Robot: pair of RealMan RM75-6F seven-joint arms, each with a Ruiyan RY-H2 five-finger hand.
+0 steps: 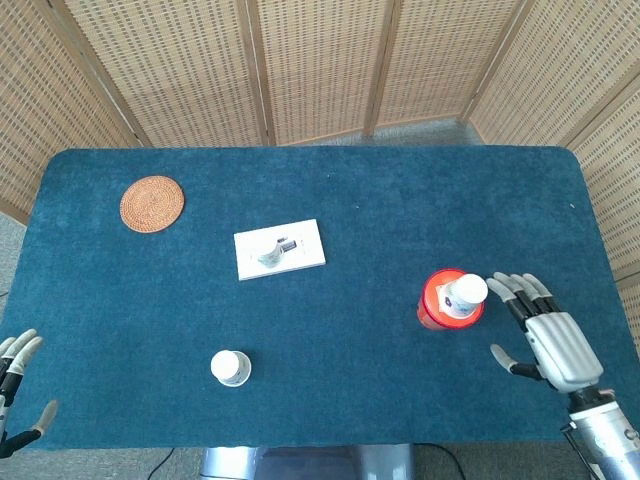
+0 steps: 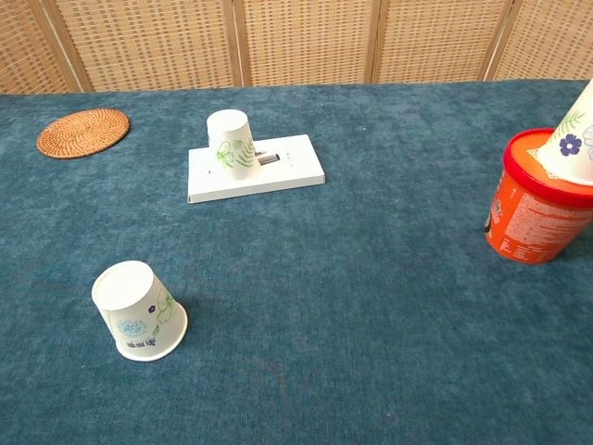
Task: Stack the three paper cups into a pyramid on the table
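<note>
Three white paper cups stand upside down and apart. One cup [image 1: 231,367] [image 2: 139,311] sits on the blue table near the front left. A second cup [image 1: 268,252] [image 2: 231,140] stands on a white flat box [image 1: 301,251] [image 2: 292,168]. The third cup [image 1: 465,295] [image 2: 574,139] rests on top of a red tub [image 1: 436,305] [image 2: 535,215]. My right hand [image 1: 543,332] is open, fingers spread, just right of that tub and not touching it. My left hand [image 1: 14,385] is open at the table's front left corner, holding nothing.
A round woven coaster [image 1: 152,203] [image 2: 83,132] lies at the back left. Wicker screens [image 1: 320,60] stand behind the table. The blue cloth table [image 1: 360,200] stretches between the cups.
</note>
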